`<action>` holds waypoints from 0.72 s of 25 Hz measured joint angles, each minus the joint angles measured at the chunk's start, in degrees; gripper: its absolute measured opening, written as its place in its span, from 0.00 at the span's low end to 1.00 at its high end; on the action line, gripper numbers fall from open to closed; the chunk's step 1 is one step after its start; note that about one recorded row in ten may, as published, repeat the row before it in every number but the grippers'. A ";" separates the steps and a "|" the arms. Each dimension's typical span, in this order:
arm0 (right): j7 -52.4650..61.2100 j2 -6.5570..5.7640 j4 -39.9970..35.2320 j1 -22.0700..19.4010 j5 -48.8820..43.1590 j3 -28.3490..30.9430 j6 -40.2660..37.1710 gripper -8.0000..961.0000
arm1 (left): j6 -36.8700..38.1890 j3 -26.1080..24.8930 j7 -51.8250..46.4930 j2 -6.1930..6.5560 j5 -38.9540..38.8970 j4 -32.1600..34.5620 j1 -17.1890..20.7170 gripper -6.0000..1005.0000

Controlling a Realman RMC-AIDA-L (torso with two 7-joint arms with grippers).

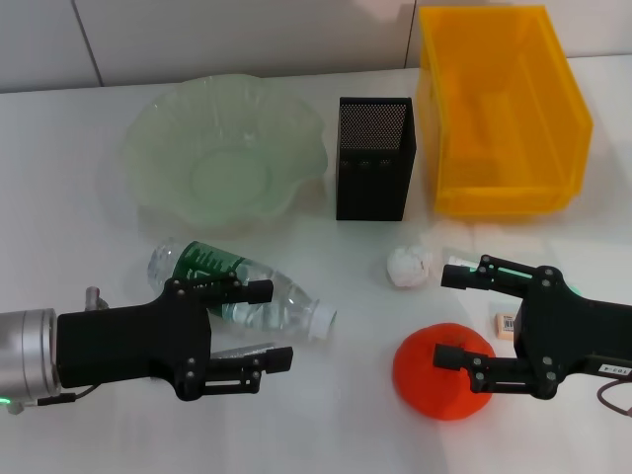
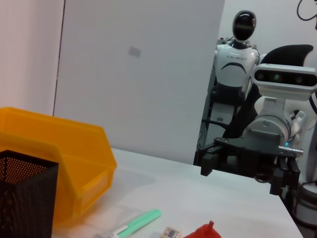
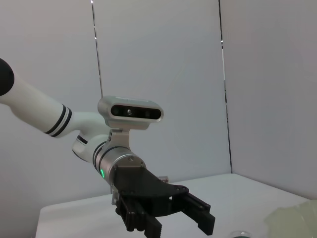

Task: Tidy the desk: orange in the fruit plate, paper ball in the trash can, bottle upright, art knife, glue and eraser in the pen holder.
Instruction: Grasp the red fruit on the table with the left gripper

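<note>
Left gripper: fingers spread apart, holding nothing, over the near-left table, just beside the bottle lying on its side. Right gripper: fingers likewise apart, empty, its lower finger over the orange. Paper ball: on the table beyond the orange. Eraser: beside the right gripper. Art knife: green, lying near the yellow bin. Pen holder: black mesh, upright, between bin and fruit plate.
</note>
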 joint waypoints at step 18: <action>0.53 0.09 1.14 -1.71 0.24 22.53 -2.87 0.84 | -2.12 0.07 2.27 -0.65 -1.45 -4.45 -2.37 0.78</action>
